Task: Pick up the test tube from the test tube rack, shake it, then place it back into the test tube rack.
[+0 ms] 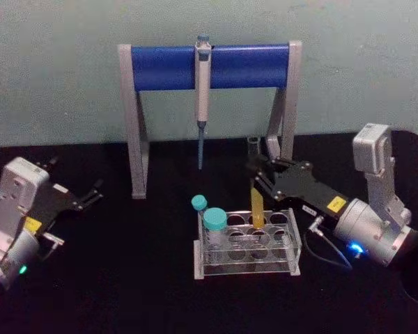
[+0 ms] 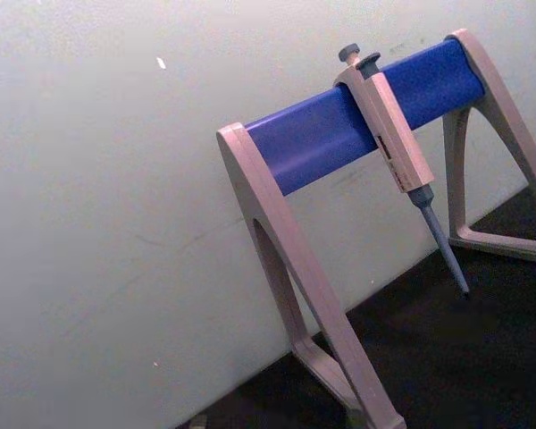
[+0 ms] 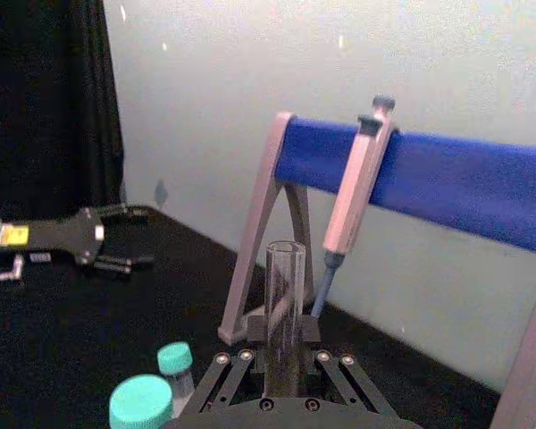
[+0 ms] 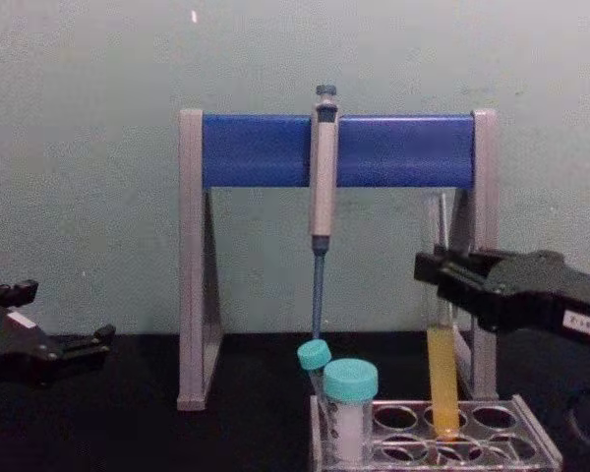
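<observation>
The test tube point(image 4: 441, 369), a long clear glass tube with yellow liquid low down, stands upright with its round bottom in a back-row hole of the test tube rack point(image 4: 529, 435). My right gripper point(image 4: 439, 280) is shut on the tube's middle, above the liquid. From above, the yellow part of the test tube point(image 1: 256, 203) rises from the clear test tube rack point(image 1: 244, 273) in front of the right gripper point(image 1: 259, 175). The open top of the test tube point(image 3: 286, 295) rises between the right gripper's fingers in the right wrist view. My left gripper point(image 1: 92, 195) rests open at the far left.
Two teal-capped tubes point(image 1: 214, 220) point(image 1: 199, 202) stand in the rack's left end. Behind the rack is a grey-and-blue pipette stand point(image 1: 160, 66) with a pipette point(image 1: 203, 83) hanging from its bar. Black tabletop lies open between the left gripper and the rack.
</observation>
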Tool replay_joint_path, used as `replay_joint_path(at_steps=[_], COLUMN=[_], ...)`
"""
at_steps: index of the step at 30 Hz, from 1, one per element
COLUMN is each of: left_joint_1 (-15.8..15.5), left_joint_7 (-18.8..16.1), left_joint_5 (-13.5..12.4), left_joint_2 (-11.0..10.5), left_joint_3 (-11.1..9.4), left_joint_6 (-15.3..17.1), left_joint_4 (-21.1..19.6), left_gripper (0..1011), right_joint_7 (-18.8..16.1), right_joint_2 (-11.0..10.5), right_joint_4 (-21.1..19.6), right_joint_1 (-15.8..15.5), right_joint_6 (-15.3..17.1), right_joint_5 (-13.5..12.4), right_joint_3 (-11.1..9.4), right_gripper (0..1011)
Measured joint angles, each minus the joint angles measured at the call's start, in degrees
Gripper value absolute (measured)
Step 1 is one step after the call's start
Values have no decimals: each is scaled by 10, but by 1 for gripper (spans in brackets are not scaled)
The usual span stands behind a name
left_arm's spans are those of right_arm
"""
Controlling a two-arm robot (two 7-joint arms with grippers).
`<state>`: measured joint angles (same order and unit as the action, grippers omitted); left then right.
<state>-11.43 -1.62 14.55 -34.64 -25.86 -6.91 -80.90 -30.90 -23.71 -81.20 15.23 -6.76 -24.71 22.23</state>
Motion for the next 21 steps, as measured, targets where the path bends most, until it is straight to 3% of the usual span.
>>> replay_joint_path(at_steps=[11, 21], left_joint_1=[0, 0], left_joint_7=[0, 0], left_joint_5=[0, 0], left_joint_2=[0, 0], left_joint_3=[0, 0], left_joint_6=[0, 0], left_joint_4=[0, 0], left_gripper=[1001, 1001], right_joint_7=[-2, 26], right_joint_2=[5, 16], right_joint_4=[-21, -23], right_joint_1=[-17, -26], right_joint_6=[-49, -77], right_joint_5=[-23, -8], right_joint_3=[-26, -47], right_gripper=[229, 229])
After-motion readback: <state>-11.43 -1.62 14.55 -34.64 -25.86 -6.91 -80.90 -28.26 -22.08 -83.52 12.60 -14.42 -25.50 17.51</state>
